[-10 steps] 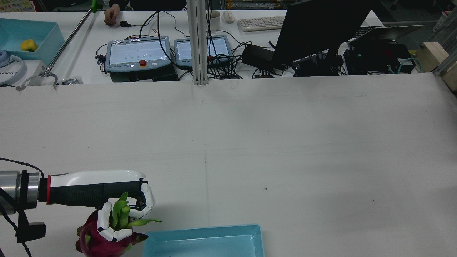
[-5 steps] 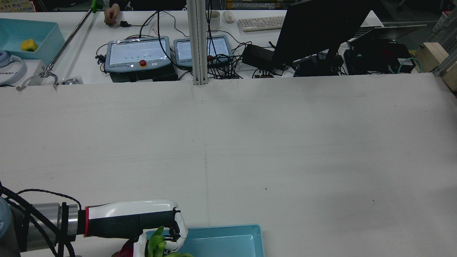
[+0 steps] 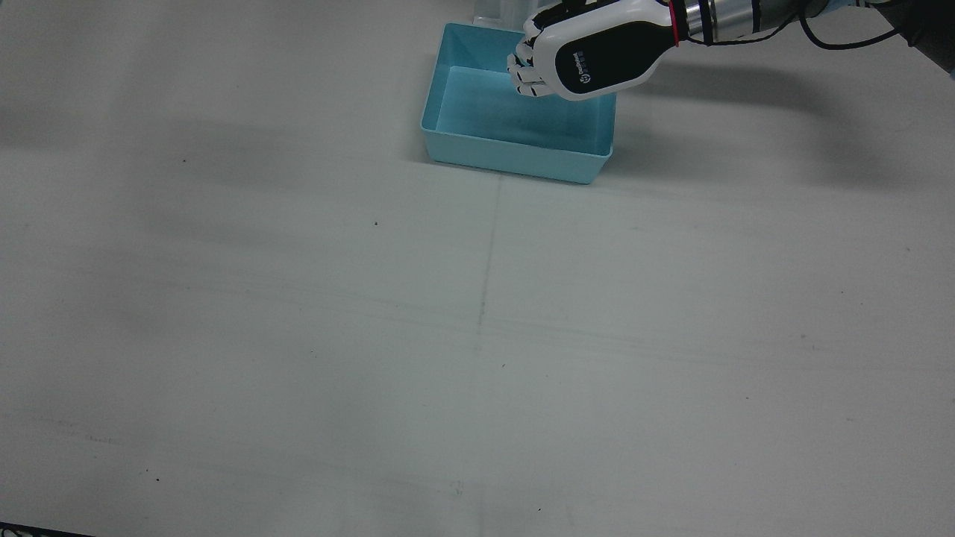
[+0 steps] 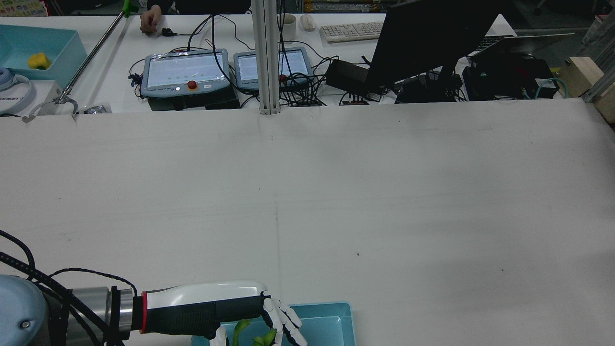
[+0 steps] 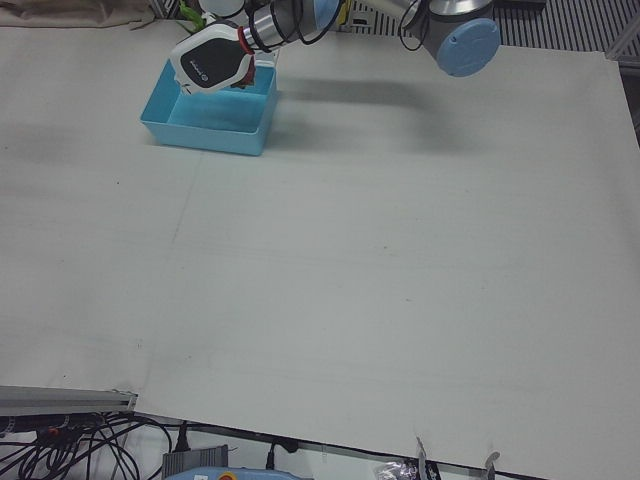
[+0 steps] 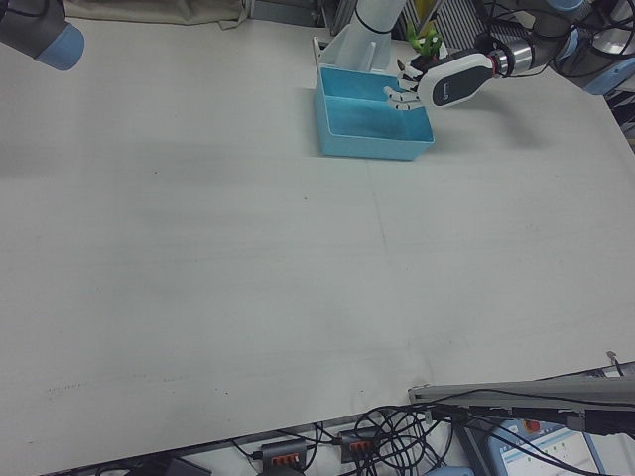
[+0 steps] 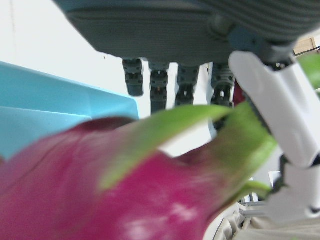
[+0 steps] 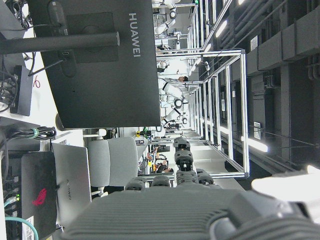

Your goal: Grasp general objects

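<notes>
Reaching over a light blue bin (image 3: 515,142) at the robot's edge of a white table (image 3: 477,335), the left hand (image 3: 589,56) hovered above the bin's interior, seen from the front view. Read from that view's left to its right, the table lay bare, then came the bin near the top centre, then the hand with its white shell and dark back, then the silver wrist and arm running off the top right corner.

In the rear view the left hand (image 4: 226,312) sat at the bottom left, its fingers (image 4: 286,324) spread and pointing down toward the bin (image 4: 331,317), with green leaf tips showing just beneath the palm. The right-front view showed the same green tips poking up behind the hand (image 6: 437,79).

The left hand's own camera showed a dragon fruit (image 7: 125,190), magenta with green scales, filling the lower frame right under the palm, with the fingers (image 7: 295,125) apart around it. Whether they were touching the fruit could not be told.

The right hand (image 8: 200,210) appeared only in its own camera, fingers extended and apart with nothing between them, facing a black monitor (image 8: 100,65).
</notes>
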Robot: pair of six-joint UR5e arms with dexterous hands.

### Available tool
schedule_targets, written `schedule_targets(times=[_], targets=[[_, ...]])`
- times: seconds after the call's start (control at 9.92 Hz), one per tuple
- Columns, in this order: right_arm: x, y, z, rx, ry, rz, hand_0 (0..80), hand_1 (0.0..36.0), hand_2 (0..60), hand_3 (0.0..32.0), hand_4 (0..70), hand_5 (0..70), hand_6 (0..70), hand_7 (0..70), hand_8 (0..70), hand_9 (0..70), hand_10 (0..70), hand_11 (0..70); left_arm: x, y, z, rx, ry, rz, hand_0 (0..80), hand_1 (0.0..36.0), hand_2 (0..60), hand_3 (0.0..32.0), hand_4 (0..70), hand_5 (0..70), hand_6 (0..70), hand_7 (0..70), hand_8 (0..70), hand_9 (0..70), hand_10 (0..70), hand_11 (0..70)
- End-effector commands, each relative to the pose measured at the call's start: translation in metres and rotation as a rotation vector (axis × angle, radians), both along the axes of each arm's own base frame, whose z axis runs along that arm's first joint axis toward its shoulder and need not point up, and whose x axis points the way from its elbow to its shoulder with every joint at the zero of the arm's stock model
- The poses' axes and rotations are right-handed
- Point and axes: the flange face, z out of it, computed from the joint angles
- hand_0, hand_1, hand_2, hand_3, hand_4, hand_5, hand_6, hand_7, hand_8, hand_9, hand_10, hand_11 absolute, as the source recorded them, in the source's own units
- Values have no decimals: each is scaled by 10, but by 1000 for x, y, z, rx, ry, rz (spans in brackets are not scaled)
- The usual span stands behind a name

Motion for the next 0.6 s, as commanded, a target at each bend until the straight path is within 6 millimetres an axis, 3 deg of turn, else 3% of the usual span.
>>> schedule_targets(times=[0.0,0.1,0.3,0.4,0.5], targets=[[0,0,0,0,0,0,0,0,0,0,0,0,0,0,0,0,0,0,8,-3,1,2,15,2,541,224,0,48,0,0,0,0,0,0,0,0],[0,0,0,0,0,0,0,0,0,0,0,0,0,0,0,0,0,0,12,-5,1,5,24,2,515,191,0,60,0,0,0,0,0,0,0,0],[0,0,0,0,0,0,0,0,0,0,0,0,0,0,0,0,0,0,16,-13,4,5,27,-6,497,161,0,48,0,0,0,0,0,0,0,0],[0,0,0,0,0,0,0,0,0,0,0,0,0,0,0,0,0,0,-3,-41,8,1,16,-67,497,157,0,32,0,0,0,0,0,0,0,0],[0,0,0,0,1,0,0,0,0,0,0,0,0,0,0,0,0,0,-43,-88,10,8,8,-166,498,161,0,56,0,0,0,0,0,0,0,0]])
